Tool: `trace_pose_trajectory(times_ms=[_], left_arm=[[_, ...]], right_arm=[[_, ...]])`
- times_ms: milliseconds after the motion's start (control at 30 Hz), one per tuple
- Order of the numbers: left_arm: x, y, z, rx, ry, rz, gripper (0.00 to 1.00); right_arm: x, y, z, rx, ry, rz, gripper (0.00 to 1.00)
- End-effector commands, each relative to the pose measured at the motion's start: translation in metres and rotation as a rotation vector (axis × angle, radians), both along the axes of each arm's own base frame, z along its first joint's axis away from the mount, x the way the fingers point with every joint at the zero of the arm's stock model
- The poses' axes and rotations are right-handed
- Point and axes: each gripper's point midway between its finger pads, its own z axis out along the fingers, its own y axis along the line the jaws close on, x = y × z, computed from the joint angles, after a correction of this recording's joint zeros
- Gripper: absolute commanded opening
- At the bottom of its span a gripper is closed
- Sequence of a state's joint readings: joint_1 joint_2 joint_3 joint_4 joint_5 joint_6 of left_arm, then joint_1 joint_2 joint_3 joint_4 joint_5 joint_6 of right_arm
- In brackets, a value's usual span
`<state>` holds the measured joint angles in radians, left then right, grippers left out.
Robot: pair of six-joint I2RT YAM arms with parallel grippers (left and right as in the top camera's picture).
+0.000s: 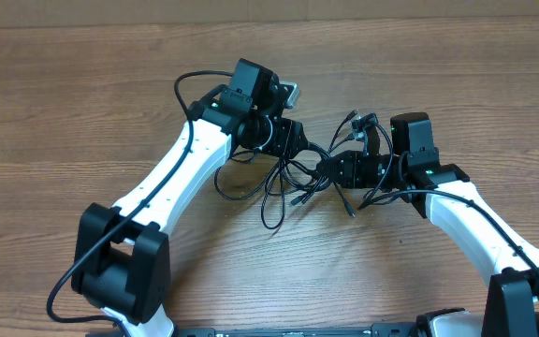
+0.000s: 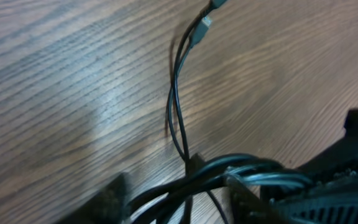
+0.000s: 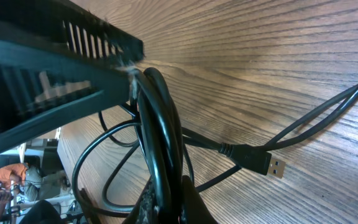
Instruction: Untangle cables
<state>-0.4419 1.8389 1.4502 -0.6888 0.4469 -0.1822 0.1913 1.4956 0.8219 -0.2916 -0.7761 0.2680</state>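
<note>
Right up against your right wrist camera, the right gripper (image 3: 160, 180) has its jaws clamped on a bunch of the cables (image 1: 293, 173), with a USB plug (image 3: 267, 164) hanging loose above the counter (image 1: 82, 103) beside them. Your left gripper (image 2: 185, 186) has its jaws closing on several strands. Both grippers meet mid-counter, where the cables spread in loose loops between them, bare wood all around.

cables (image 1: 284, 183) | thin, black, plug-ended | tangled loose loops | on table, mid-centre
</note>
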Motion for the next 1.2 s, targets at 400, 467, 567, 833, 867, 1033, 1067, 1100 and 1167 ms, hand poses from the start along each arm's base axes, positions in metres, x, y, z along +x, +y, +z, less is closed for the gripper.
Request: trace_pose_trajectory(times_ms=[400, 467, 567, 833, 867, 1033, 1067, 1100, 1167], left_arm=[[-0.024, 0.005, -0.018, 0.05, 0.09, -0.079, 0.26], [-0.024, 0.006, -0.018, 0.052, 0.087, -0.08, 0.27], [-0.024, 0.006, -0.019, 0.055, 0.086, -0.08, 0.34], [-0.022, 0.015, -0.034, 0.118, 0.087, -0.065, 0.51], [-0.022, 0.015, -0.036, 0.12, 0.088, -0.071, 0.51], [-0.021, 0.014, -0.04, 0.122, 0.09, -0.075, 0.49], [-0.021, 0.013, -0.039, 0.118, 0.088, -0.078, 0.49], [-0.021, 0.011, -0.039, 0.116, 0.084, -0.08, 0.49], [-0.022, 0.009, -0.039, 0.117, 0.082, -0.087, 0.49]], right_arm=[[0.007, -0.001, 0.005, -0.024, -0.034, -0.012, 0.04], [0.007, -0.001, 0.005, -0.024, -0.034, -0.012, 0.04], [0.007, -0.001, 0.005, -0.023, -0.033, -0.012, 0.04], [0.006, -0.001, 0.005, -0.021, -0.03, -0.01, 0.04], [0.006, -0.001, 0.005, -0.021, -0.03, -0.01, 0.04], [0.005, 0.0, 0.005, -0.016, -0.029, -0.006, 0.04], [0.005, 0.0, 0.005, -0.015, -0.029, -0.005, 0.04], [0.005, 0.0, 0.005, -0.015, -0.029, -0.005, 0.04], [0.005, 0.0, 0.005, -0.015, -0.029, -0.005, 0.04]])
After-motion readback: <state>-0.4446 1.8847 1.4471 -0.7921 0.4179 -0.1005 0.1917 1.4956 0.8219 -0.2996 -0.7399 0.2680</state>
